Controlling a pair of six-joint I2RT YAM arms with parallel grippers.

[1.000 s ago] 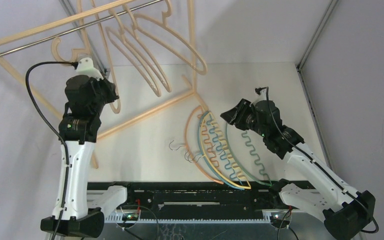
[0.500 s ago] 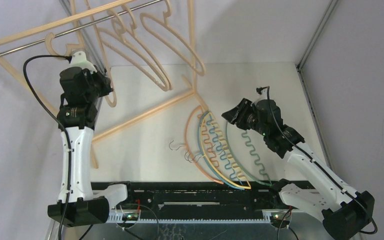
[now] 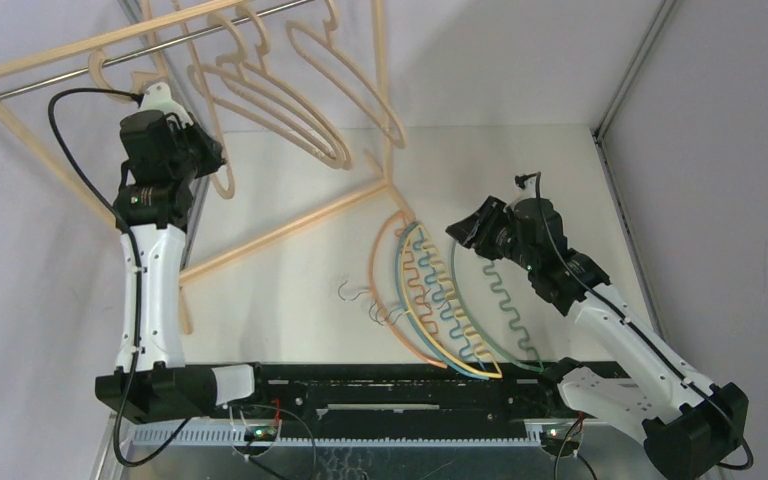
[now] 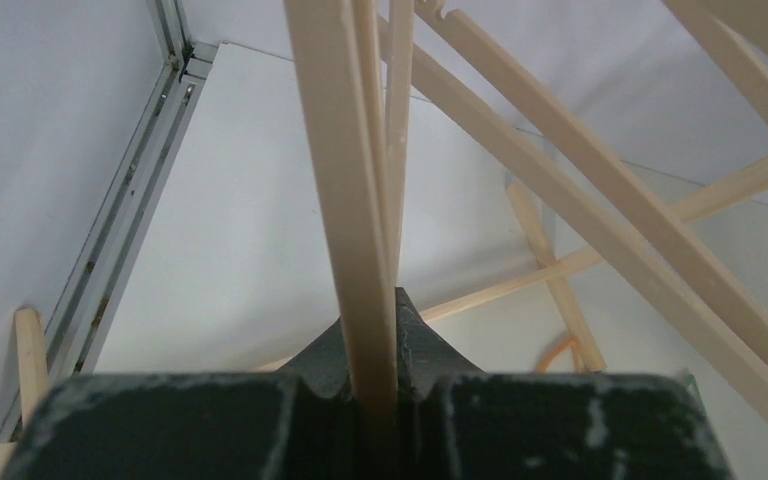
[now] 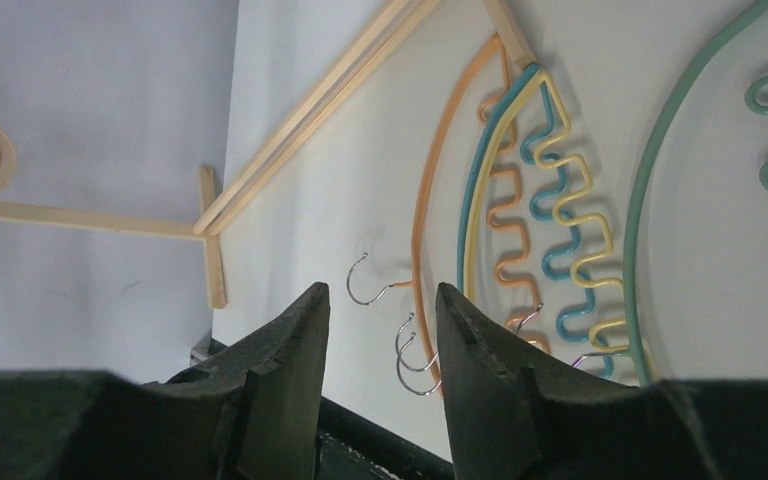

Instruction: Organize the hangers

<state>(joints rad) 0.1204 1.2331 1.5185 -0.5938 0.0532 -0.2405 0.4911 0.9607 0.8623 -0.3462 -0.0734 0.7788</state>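
Observation:
My left gripper (image 3: 207, 160) is raised at the back left and shut on a light-wood hanger (image 3: 222, 185) whose hook end sits by the rack's metal rail (image 3: 60, 85). In the left wrist view the hanger's wooden bar (image 4: 360, 220) runs straight up between my closed jaws (image 4: 375, 335). Three more wood hangers (image 3: 270, 95) hang on the rail. Orange (image 3: 378, 275), teal (image 3: 401, 290), yellow (image 3: 465, 350) and green (image 3: 495, 290) wavy hangers lie together on the table. My right gripper (image 3: 465, 232) hovers open and empty over them; its view shows the orange (image 5: 422, 200), teal (image 5: 468, 190), yellow (image 5: 572, 215) and green (image 5: 660, 160) ones.
The big light-wood rack frame (image 3: 290, 225) stands tilted across the back left, its base bar crossing the table to the coloured hangers. Small metal hooks (image 5: 365, 285) lie just beyond my right fingertips. A black rail (image 3: 380, 385) runs along the near edge. Grey walls close in on both sides.
My left gripper has moved back with the wood hanger toward the rail. The rack and its hung hangers have shifted left. The right arm has barely moved.

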